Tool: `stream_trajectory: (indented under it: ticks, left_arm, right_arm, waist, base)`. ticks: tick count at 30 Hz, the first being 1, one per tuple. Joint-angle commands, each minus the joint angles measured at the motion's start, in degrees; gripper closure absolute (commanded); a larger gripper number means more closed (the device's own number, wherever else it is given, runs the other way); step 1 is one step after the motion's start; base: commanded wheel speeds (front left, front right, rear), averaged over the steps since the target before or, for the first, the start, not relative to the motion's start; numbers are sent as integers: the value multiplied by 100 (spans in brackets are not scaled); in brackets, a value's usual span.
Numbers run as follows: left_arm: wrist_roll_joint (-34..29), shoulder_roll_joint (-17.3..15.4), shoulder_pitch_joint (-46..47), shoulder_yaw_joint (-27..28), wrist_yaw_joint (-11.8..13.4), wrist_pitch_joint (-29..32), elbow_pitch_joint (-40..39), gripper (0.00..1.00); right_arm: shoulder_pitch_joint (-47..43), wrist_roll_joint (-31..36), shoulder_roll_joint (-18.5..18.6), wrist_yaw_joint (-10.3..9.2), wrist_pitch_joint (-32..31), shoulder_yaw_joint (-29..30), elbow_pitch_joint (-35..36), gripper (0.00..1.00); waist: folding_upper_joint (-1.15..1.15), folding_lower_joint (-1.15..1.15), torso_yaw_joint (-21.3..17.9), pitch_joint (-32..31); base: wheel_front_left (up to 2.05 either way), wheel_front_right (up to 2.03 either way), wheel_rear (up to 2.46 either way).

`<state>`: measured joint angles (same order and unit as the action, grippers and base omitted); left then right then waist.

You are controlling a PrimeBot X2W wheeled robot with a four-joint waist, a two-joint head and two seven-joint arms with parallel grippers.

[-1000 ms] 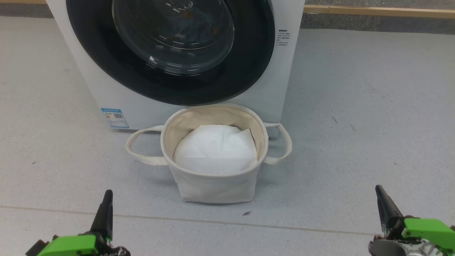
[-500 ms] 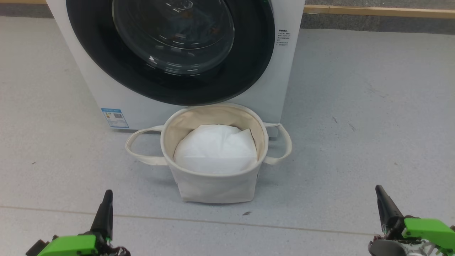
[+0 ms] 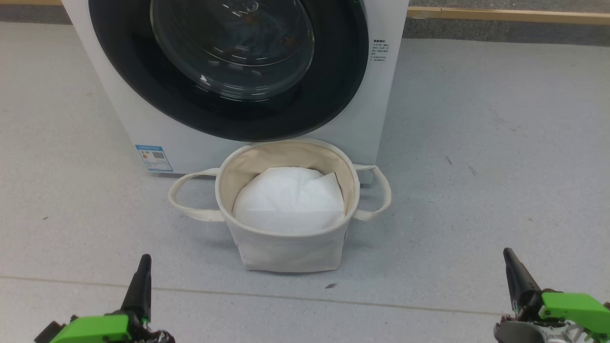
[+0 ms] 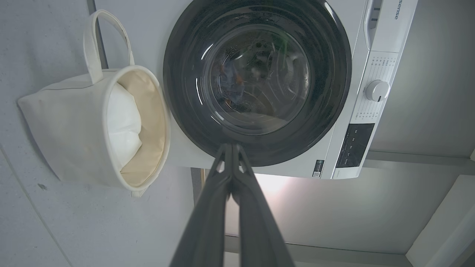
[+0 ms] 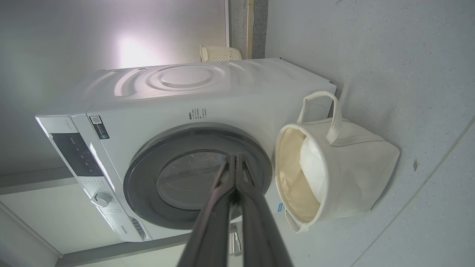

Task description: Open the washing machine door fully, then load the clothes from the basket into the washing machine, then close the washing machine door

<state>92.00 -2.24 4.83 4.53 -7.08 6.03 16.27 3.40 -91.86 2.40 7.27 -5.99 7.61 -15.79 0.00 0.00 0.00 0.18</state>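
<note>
The white washing machine [image 3: 381,95] stands ahead with its black-rimmed washing machine door [image 3: 333,71] shut flat against the front. In the glass, bluish reflections [image 4: 230,79] with orange marks show dimly. The cream basket [image 3: 286,252] sits on the floor touching the machine's front and holds a plain white sheet [image 3: 288,200]. My left gripper [image 3: 144,259] is at the lower left and my right gripper [image 3: 507,252] at the lower right. Both are shut, hold nothing, and are well short of the basket. In the wrist views each pair of fingers [image 4: 231,146] [image 5: 234,155] is pressed together.
Grey floor stretches on both sides of the machine, with a seam line [image 3: 286,295] crossing in front of me. A wooden strip [image 3: 500,16] runs along the back wall. The machine's knob [image 4: 376,90] sits on its control panel. A woven item [image 5: 220,53] stands behind the machine.
</note>
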Motion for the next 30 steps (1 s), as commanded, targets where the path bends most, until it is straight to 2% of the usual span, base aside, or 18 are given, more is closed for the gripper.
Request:
stream_trajectory:
  ticks: [1, 30]
  left_arm:
    - [19, -64, 136, 197, -41, 45, -222, 100]
    - [19, -64, 136, 197, -41, 45, -222, 100]
  right_arm:
    - [279, -26, 49, 22, -54, -103, 177, 100]
    - [279, -25, 48, 22, -54, -103, 177, 100]
  waist:
    - [0, 0, 0, 0]
    - [0, 0, 0, 0]
  base:
    - [0, 0, 0]
    - [0, 0, 0]
